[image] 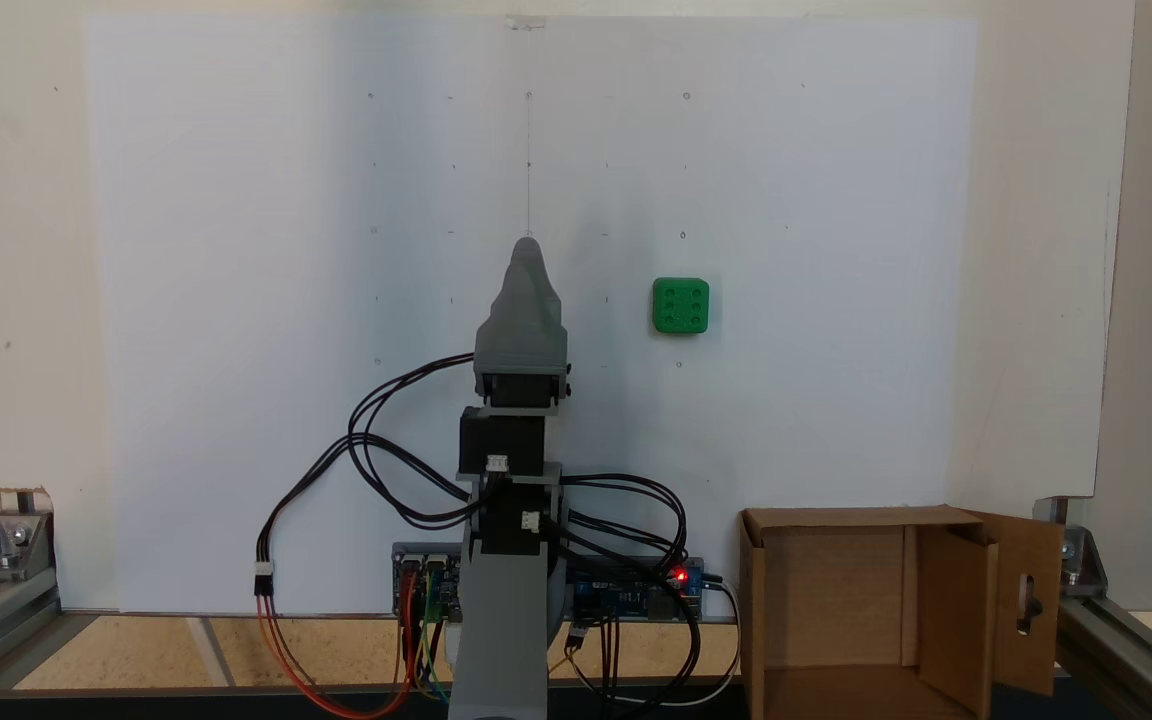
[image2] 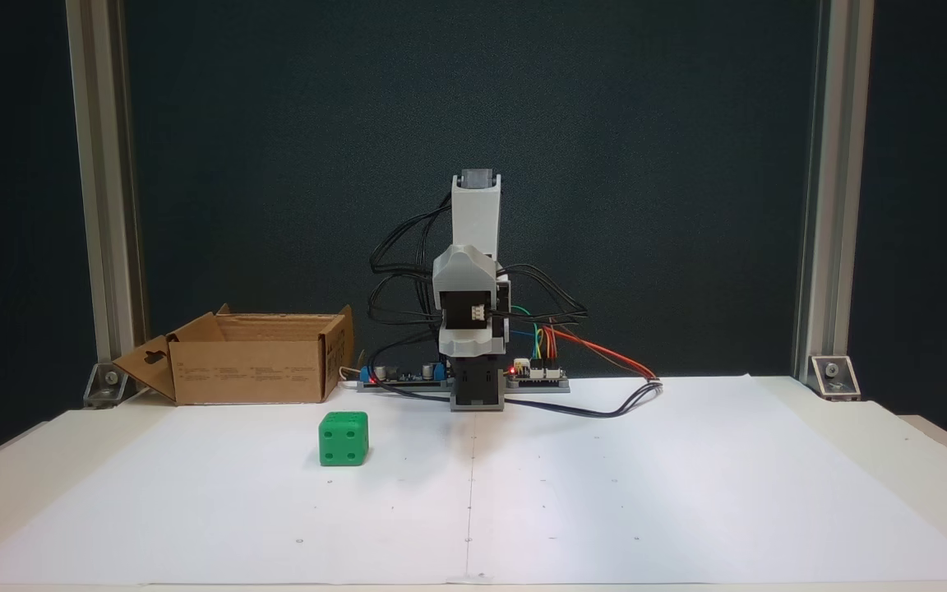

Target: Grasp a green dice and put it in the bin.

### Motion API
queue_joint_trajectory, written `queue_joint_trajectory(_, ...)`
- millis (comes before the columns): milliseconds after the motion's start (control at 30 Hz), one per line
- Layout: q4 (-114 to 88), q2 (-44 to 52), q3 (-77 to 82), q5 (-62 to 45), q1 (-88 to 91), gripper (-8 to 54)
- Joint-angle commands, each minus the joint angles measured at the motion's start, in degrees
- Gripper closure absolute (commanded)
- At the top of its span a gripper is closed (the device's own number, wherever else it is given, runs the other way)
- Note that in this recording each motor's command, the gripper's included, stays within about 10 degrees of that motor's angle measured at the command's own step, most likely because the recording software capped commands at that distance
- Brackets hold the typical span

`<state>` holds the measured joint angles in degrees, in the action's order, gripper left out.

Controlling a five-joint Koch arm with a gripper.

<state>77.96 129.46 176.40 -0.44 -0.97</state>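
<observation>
Green dice (image: 680, 306) is sitting free on the white paper-covered surface (image: 236, 300), well apart from the arm and from the bin (image: 836, 600), which is standing open beside the arm's base. Pincer (image: 528, 245) is folded above the base, touching nothing; its jaws are overlapping in both fixed views, so I cannot tell whether they are parted. Judgement: the reach has not begun. Next move is calling for swinging toward the dice, opening wide, then descending squarely over it.

You see green dice (image2: 344, 438) on white paper (image2: 605, 493), front face 4 pips, left of folded arm (image2: 473, 321). Bin (image2: 247, 370) behind-left of dice, apart, flap open. Gripper state unreadable.
</observation>
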Motion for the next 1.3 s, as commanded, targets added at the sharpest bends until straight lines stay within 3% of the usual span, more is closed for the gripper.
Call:
queue_joint_trajectory(0,3.43,6.15,2.72,1.14,-0.09,1.1)
queue_joint_trajectory(300,0.62,6.15,-1.67,1.14,-0.53,1.8)
queue_joint_trajectory(633,-41.03,6.33,-30.67,1.05,-7.91,1.5)
queue_joint_trajectory(933,-77.32,6.42,-45.79,0.79,-15.21,0.0)
queue_joint_trajectory(1267,-113.71,4.92,-55.90,-21.60,-34.80,-1.7)
